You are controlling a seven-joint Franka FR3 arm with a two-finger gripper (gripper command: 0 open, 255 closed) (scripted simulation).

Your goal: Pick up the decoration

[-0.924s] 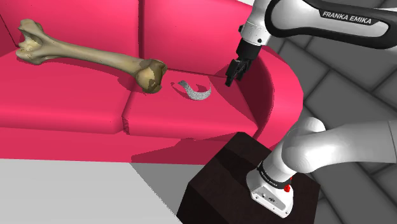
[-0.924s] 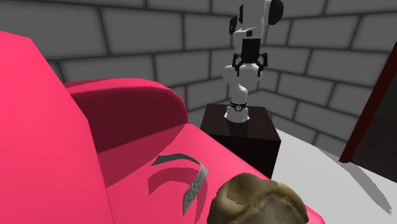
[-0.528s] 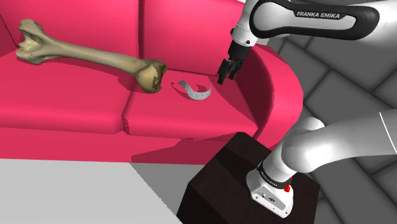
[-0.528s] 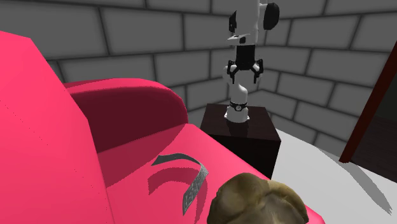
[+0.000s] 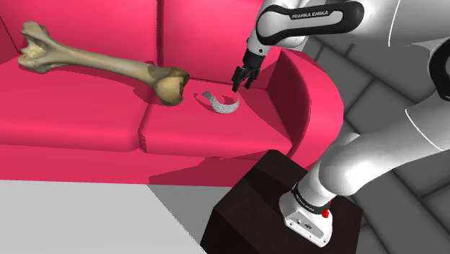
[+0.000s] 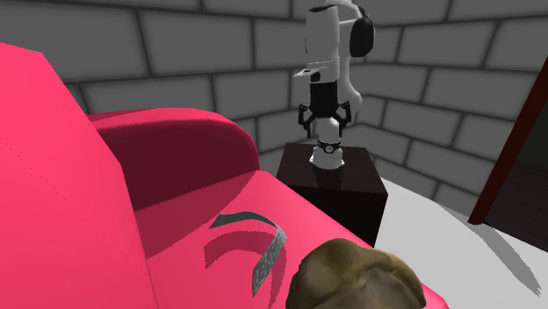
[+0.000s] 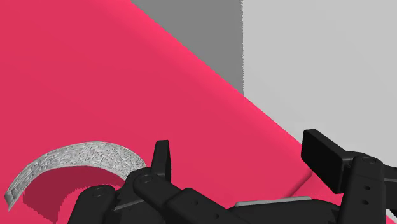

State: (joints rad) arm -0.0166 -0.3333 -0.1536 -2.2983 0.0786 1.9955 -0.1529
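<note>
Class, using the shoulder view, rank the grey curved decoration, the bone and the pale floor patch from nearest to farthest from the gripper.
1. decoration: lying on the sofa, just below and to the view's left of the open gripper.
2. bone: further to the view's left on the sofa, its knobbed end the nearest part.
3. pale floor patch: at the view's lower left, in front of the sofa.

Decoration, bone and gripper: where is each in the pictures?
decoration [image 5: 223, 110], shoulder view, middle of its grey curved strip.
bone [image 5: 94, 62], shoulder view, on its shaft.
gripper [image 5: 239, 87], shoulder view, midway between its open fingers.
</note>
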